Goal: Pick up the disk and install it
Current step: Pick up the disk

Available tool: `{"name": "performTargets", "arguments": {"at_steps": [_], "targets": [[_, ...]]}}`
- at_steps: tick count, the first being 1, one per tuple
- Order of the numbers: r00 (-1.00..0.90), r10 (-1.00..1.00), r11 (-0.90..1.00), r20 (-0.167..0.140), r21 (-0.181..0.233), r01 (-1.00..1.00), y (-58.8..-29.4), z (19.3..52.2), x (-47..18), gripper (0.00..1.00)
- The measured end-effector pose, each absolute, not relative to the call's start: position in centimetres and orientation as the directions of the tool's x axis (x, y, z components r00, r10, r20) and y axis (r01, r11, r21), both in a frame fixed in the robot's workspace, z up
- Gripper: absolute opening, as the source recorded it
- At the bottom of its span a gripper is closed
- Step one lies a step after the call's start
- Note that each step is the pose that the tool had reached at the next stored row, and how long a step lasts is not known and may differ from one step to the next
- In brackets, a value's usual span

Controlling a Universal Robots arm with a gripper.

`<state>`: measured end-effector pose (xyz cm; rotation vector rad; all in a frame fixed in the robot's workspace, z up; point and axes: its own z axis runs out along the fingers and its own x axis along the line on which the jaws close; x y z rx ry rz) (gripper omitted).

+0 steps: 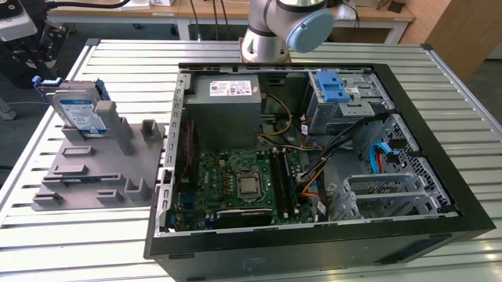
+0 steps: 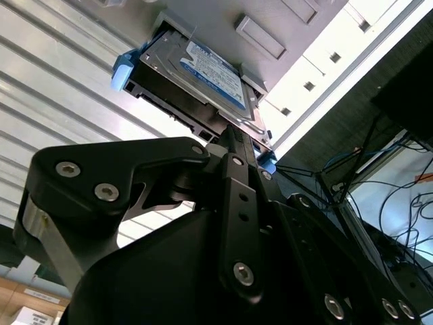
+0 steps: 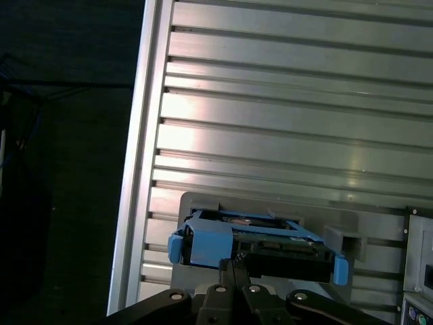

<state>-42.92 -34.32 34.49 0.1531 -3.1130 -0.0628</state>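
From my seat the slatted aluminium table (image 1: 439, 76) takes up most of the exterior view; on it lies an open black computer case (image 1: 314, 249), side panel off, with the arm (image 1: 278, 23) rising just behind its far edge. Inside the case I see the grey power-supply box (image 1: 227, 117) at the far side; the green motherboard (image 1: 227, 176) nearer the camera, with a processor in its socket (image 1: 248, 185); and the silver perforated cage (image 1: 345, 103) with its blue latch (image 1: 333, 88) toward the exterior view's right.

To the exterior view's left of the case sits a grey fixture plate (image 1: 86, 170) with raised blocks and slots. The disk (image 1: 82, 114) stands on edge in one of those slots, outside the case, label facing the camera; its blue bracket (image 3: 210, 245) frames its edges.

The gripper (image 2: 232, 139) is beside the disk; in both wrist views its fingers are pressed together with no gap that I can see, and they clasp nothing. The tips lie close to the disk's connector edge; I cannot tell whether they touch it.
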Motion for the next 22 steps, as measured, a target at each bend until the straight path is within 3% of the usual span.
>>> {"name": "performTargets", "arguments": {"at_steps": [22], "targets": [[-0.988, -0.154, 0.987, 0.022, 0.041, -0.153, -34.32, 34.49, -42.94, 0.11]]}}
